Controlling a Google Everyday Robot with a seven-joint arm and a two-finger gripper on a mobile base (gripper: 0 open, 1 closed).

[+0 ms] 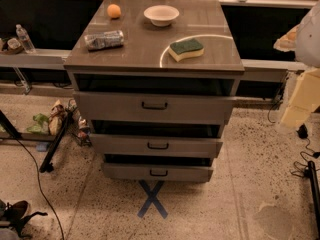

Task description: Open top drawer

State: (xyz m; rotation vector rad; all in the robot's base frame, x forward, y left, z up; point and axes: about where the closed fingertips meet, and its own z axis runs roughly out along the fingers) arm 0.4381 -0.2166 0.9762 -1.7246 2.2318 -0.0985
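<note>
The grey cabinet [154, 54] stands in the middle of the view with three drawers. The top drawer [110, 106] is the widest and tallest, with a small black bar handle [154, 105] at its centre. A dark gap shows above its front, under the cabinet top. The mid-sized drawer [115, 145] and the narrowest drawer [120, 172] sit below it, each with a dark gap above. My arm and gripper [296, 113] hang at the right edge of the view, well to the right of the cabinet and apart from the handle.
On the cabinet top lie an orange [114, 11], a white bowl [161, 15], a silver can [104, 39] and a green-and-yellow sponge [186, 49]. A blue tape cross [152, 199] marks the floor in front. Cables and clutter [50, 119] lie at the left, and cables [305, 164] at the right.
</note>
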